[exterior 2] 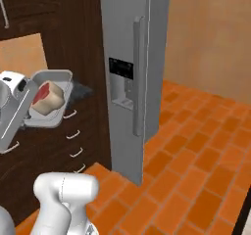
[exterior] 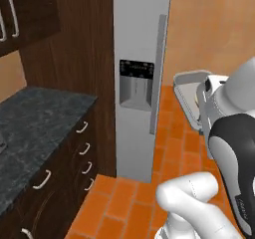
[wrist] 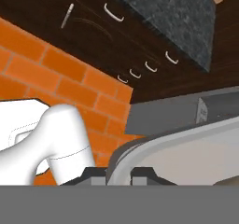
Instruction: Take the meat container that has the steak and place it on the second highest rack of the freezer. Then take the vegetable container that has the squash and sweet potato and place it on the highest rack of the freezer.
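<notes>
Gripper [wrist: 119,175] clamped on the rim of the grey meat container [exterior 2: 51,123] carrying the steak [exterior 2: 48,98], held aloft over orange tile floor [exterior 2: 196,151] beside the open freezer [exterior 2: 128,77] and dark cabinets [exterior: 64,168].

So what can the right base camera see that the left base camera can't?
Only the right base view looks into the grey container and shows the red steak lying inside. Both base views show the dark stone counter beside the freezer. Both show the open grey freezer with its long bar handle, the orange tile floor and the raised container.
</notes>
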Robot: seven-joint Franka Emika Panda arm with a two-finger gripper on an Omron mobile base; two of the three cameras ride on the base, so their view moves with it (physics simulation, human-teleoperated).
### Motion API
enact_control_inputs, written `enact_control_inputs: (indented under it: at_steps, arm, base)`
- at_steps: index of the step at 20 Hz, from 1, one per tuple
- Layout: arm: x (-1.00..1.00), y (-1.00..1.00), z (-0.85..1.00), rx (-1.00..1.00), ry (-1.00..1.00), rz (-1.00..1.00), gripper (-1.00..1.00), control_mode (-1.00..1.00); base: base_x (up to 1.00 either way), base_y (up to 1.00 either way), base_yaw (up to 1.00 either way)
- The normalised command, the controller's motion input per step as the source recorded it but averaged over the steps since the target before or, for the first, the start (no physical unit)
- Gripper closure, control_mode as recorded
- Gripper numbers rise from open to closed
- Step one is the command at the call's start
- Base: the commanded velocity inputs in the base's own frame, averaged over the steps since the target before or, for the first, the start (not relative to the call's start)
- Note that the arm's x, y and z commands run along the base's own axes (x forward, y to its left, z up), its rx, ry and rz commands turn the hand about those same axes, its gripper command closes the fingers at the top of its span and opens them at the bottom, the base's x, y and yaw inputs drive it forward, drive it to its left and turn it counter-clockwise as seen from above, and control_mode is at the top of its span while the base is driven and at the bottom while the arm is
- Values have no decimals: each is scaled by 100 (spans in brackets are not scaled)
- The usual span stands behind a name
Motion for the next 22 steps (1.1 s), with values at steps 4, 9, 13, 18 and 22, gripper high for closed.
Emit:
enact_control_inputs:
  at_steps: [4, 9, 13, 18, 22]
  arm:
    - [0, 0, 0, 0, 0, 0, 100, 100]
    - [0, 0, 0, 0, 0, 0, 100, 100]
    - [0, 0, 0, 0, 0, 0, 100, 100]
    - [0, 0, 0, 0, 0, 0, 100, 100]
    - [0, 0, 0, 0, 0, 0, 100, 100]
  base:
    - [11, 0, -83]
    - [41, 0, -72]
    - [79, -4, -53]
    - [99, -14, -31]
    - [100, -30, -10]
